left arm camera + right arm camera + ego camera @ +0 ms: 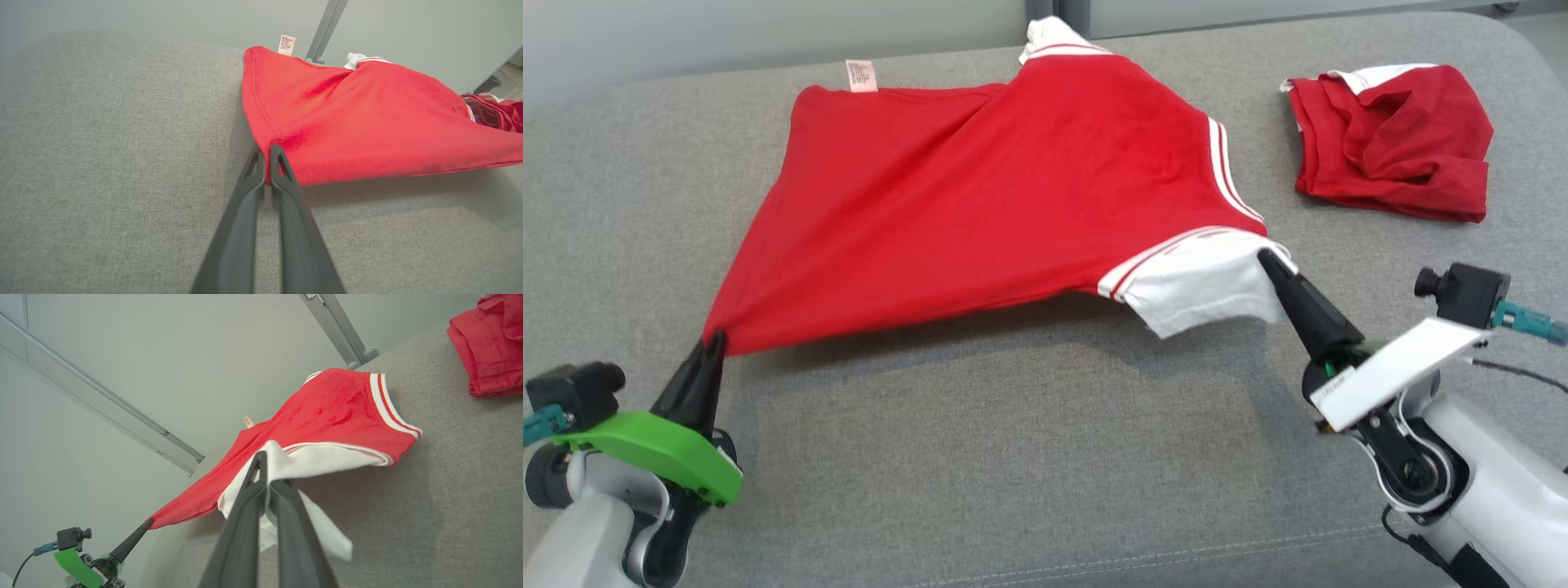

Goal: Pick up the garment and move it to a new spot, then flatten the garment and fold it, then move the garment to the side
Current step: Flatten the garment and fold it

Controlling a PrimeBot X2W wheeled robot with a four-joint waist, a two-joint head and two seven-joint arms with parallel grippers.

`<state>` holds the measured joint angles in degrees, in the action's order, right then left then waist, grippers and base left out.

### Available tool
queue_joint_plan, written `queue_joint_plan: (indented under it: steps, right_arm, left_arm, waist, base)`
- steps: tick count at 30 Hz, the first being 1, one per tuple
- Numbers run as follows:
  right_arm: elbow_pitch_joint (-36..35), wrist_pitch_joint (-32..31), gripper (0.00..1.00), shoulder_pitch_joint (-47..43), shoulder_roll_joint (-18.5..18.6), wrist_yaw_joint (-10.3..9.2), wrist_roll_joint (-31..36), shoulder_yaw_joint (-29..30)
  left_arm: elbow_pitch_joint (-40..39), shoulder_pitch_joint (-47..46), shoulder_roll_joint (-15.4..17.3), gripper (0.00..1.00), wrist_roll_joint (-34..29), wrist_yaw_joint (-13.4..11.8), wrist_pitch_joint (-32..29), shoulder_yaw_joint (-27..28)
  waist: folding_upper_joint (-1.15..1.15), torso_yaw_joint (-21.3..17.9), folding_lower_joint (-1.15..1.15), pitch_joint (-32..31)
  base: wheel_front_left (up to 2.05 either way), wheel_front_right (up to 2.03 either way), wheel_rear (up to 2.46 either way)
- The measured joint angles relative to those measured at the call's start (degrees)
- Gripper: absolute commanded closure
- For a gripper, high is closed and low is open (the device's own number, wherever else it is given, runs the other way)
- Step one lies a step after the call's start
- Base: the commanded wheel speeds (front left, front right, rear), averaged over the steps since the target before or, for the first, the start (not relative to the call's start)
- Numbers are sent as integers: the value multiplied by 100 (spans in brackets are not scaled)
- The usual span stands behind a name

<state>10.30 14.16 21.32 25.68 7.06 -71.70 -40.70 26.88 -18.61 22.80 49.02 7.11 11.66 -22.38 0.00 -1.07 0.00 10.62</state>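
We hold the red garment (980, 204) stretched between both grippers over the grey cushion (1045, 474). Our left gripper (713, 341), at the near left, is clamped on the garment's red hem corner, with the cloth pinched between the tips of its two dark fingers. Our right gripper (1266, 261), at the near right, is closed on the white sleeve (1201, 286), whose loose end hangs below the fingers. The garment's near edge is lifted off the cushion and casts a shadow beneath it. Its far edge, with a small pale label (861, 75) at the far left corner, rests on the cushion. A second red garment (1396, 143) lies crumpled at the far right, well apart from ours.
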Motion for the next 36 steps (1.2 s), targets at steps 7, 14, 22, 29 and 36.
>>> queue_joint_plan:
  steps: [7, 14, 22, 29, 36]
  right_arm:
    - [-254, -3, 100, -770, 470, 0, -271, -359]
    - [-459, -214, 100, -1267, 683, 0, -613, -656]
    - [-355, -260, 100, -1454, 887, 2, -705, -710]
    - [-189, -305, 100, -1506, 836, 5, -632, -985]
    - [-99, -368, 100, -1601, 689, 5, -614, -1172]
  left_arm:
    - [12, 747, 1, 100, -98, -37, 37, -170]
    - [-38, 1203, 52, 100, -98, -266, 51, -129]
    - [-138, 1505, 63, 100, -159, -522, 100, -130]
    - [-146, 1630, -2, 100, -287, -651, 101, -201]
    - [-126, 1661, -8, 100, -335, -839, 102, -183]
  waist:
    - [0, 62, 0, -366]
    - [0, 120, 0, -530]
    - [0, 131, 0, -588]
    - [0, 111, 0, -631]
    - [0, 112, 0, -630]
  base:
    - [0, 0, 0]
    - [0, 0, 0]
    - [0, 0, 0]
    - [0, 0, 0]
    - [0, 0, 0]
